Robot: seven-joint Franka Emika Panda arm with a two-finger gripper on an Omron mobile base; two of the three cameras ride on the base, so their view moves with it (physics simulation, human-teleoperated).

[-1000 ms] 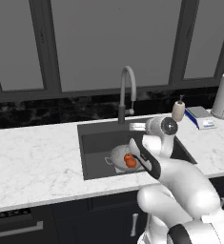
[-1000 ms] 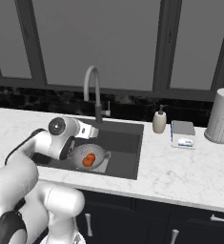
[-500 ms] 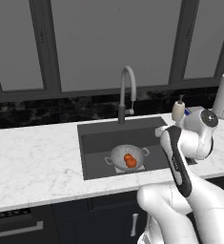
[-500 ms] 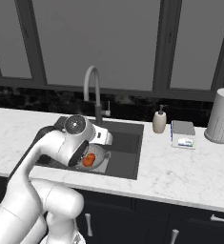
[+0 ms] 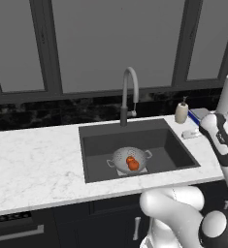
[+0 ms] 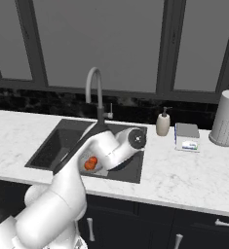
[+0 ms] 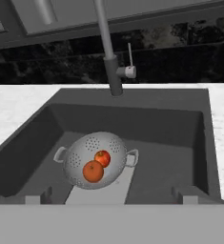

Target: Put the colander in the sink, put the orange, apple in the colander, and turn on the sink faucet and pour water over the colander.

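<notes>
The grey holed colander stands upright on the pale plate at the bottom of the dark sink. In it lie the orange and, just behind it, the red apple. The left base view shows the colander in the sink. The sink faucet rises behind the basin, its side lever upright, and no water runs. My gripper hangs open and empty above the sink's near side, facing the faucet. In the right base view my arm covers most of the colander, with the orange peeking out.
A soap bottle stands right of the faucet. Beside it are a grey-topped box and a paper towel roll. White marble counter runs left of the sink. Dark window frames and a black backsplash close off the back.
My arm has drawn back out of the basin and swung to the right, uncovering the colander with both fruits. The gripper has stayed open. Colander and fruit have not moved.
</notes>
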